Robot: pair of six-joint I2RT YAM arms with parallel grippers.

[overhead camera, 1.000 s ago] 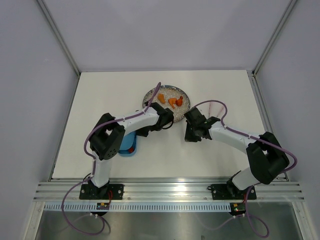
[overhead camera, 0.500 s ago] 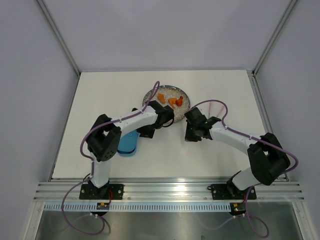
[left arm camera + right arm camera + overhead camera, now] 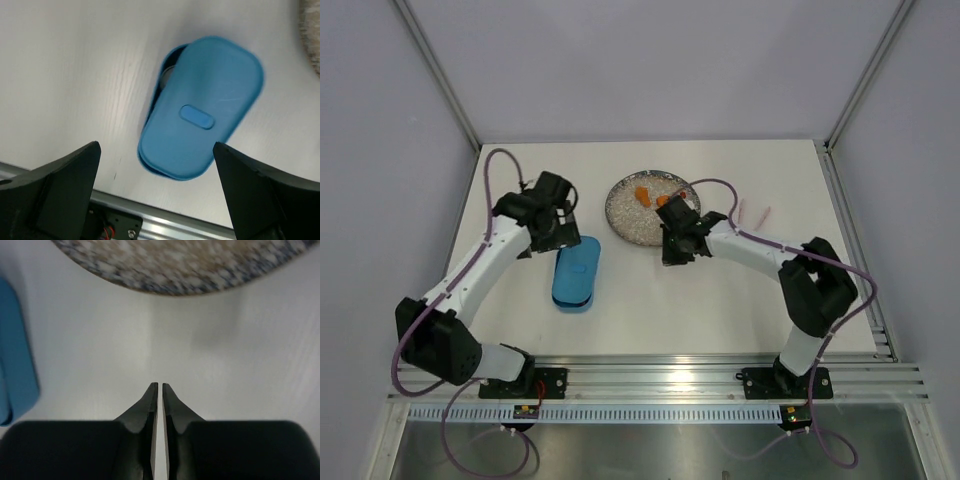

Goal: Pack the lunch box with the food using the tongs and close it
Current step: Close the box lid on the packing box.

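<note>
A white table (image 3: 720, 300) fills the floor of a grey-walled booth (image 3: 650, 60), with a metal rail (image 3: 660, 380) along its near edge. Two arms rise from that rail.

The left arm (image 3: 480, 270) reaches over the table's left half. The left gripper (image 3: 155, 146) hangs above the box with its jaws spread wide and nothing between them. The right arm (image 3: 760, 250) bends in toward the middle. The right gripper (image 3: 157, 386) sits over bare table just beside the plate's near edge, jaws drawn together to a thin slit and gripping nothing.

One round speckled plate (image 3: 630, 215) lies at the centre, toward the far side.

One blue box (image 3: 577, 273), a rounded oblong, lies left of centre, near the plate but apart from it. Its one flat blue lid (image 3: 210, 100), with a small raised oblong tab in the middle, rests on top a little askew. At one end a sliver of the rim and inside shows.

One pair of pale pink tongs (image 3: 752, 213), two slim arms, lies on the table right of the plate, beyond the right arm.

Two orange chunks (image 3: 640, 193) show on the plate, one close to the right gripper. Whether more food lies behind that wrist I cannot tell.
</note>
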